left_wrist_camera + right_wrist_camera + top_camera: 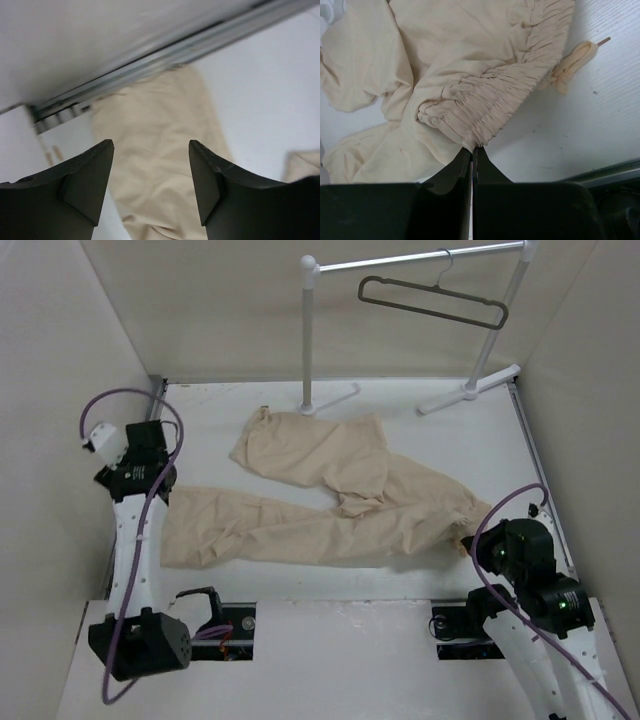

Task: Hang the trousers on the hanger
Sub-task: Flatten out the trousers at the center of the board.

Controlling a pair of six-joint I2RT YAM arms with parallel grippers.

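At the centre of the tabletop (430, 445), the trousers (320, 490) lie spread out, legs reaching toward 9 and 11 o'clock. At 4 o'clock your right fingers (455, 172) are pinched together on the gathered waistband. At 9 o'clock your left fingers (85, 185) stand apart, holding nothing, with a trouser leg below them. The hanger (435, 302) hangs from the white rail (420, 257) at 1 o'clock.

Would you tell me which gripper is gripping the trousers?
The right gripper, shut on the gathered waistband of the trousers; the left gripper hovers open over a leg.
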